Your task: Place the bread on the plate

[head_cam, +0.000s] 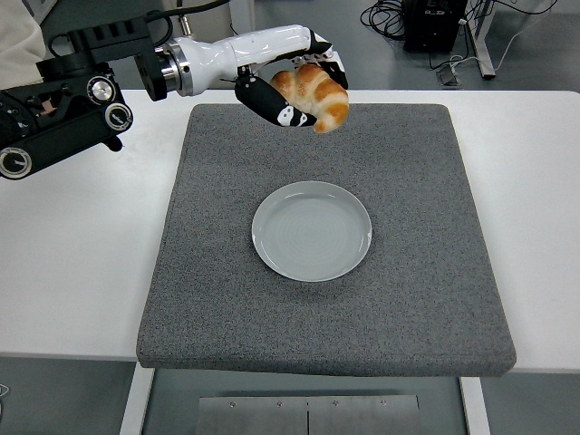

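Counter (72, 227) first: it is white and wide, and a square grey mat (272, 317) covers its middle. At the centre of the mat lies the round pale plate (311, 230), with nothing on it. The left arm (82, 109) comes in from about 10 o'clock, black at the joints and white along the forearm, reaching across the far edge of the mat. Its left hand (294, 91) is closed around the bread (315, 95), a golden croissant-like roll; the fingers curl over the top and the thumb side supports it from below. The roll is in the air, near 12 o'clock from the plate and well apart from it, above the far part of the mat. The right arm is not visible.

I judge that the carry step is under way and the lowering is not yet done. The main risk is a release too early or off-centre: the bread would then land on the mat or on the rim and roll away. The grip looks a little loose at the lower end of the roll, where it sticks out beyond the fingers, so a fast swing could make it slip. The wrist is turned with the palm facing mostly to the right and down.
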You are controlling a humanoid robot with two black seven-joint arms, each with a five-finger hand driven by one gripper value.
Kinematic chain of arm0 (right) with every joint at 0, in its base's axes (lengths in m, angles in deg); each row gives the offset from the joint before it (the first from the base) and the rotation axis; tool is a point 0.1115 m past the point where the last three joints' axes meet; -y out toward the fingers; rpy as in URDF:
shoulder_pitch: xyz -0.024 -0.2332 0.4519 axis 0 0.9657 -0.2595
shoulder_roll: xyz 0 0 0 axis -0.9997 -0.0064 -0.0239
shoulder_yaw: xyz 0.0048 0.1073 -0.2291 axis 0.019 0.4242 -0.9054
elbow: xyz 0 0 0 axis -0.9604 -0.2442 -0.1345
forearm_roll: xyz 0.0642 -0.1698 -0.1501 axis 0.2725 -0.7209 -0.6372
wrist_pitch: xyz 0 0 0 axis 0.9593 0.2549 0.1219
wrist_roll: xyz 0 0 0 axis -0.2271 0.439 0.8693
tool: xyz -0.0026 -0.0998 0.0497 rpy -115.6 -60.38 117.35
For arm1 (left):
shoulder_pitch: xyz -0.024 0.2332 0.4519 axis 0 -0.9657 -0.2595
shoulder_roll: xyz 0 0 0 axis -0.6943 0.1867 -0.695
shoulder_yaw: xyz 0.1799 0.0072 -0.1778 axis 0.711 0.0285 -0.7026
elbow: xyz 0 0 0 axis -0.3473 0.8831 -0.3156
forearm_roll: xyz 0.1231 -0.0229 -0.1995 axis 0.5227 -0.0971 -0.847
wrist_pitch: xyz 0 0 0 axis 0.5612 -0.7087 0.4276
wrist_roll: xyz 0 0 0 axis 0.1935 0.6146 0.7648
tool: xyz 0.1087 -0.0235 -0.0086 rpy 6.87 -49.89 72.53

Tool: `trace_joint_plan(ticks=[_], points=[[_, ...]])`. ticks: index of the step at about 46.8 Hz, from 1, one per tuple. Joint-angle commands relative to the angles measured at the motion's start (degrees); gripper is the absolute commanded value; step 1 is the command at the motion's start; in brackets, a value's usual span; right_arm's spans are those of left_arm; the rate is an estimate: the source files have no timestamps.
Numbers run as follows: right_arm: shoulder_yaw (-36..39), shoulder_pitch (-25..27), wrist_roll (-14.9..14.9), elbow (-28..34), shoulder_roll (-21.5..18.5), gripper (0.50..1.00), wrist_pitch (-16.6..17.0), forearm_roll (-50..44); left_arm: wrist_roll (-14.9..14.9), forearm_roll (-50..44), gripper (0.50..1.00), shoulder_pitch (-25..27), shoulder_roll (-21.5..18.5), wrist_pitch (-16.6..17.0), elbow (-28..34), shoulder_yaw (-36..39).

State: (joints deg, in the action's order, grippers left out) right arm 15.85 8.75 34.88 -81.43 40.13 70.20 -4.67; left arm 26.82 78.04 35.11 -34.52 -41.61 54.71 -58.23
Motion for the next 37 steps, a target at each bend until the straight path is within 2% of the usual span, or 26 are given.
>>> trace_joint_plan(ticks=[1, 8, 20, 26, 37], points=[[0.0, 0.1, 0.0, 0.0, 0.0, 1.0, 0.0, 0.0, 0.5, 1.3, 0.5, -0.1, 1.8, 0.2, 0.0, 0.2], [0.0, 0.1, 0.0, 0.0, 0.0, 1.0, 0.0, 0.0, 1.4, 3.2, 0.5, -0.1, 5.2, 0.5, -0.4, 2.2], [0.0, 0.1, 0.0, 0.0, 0.0, 1.0, 0.0, 0.0, 1.5, 3.2, 0.5, -0.3, 10.2, 4.9, -3.7, 10.2], [0.0, 0.1, 0.0, 0.0, 0.0, 1.0, 0.0, 0.0, 1.4, 3.2, 0.5, -1.4, 10.4, 6.8, -4.6, 12.5], [0.0, 0.0, 0.0, 0.0, 0.0, 1.0, 0.0, 0.0, 1.2, 3.2, 0.5, -4.4, 10.6, 7.5, -6.6, 12.9]])
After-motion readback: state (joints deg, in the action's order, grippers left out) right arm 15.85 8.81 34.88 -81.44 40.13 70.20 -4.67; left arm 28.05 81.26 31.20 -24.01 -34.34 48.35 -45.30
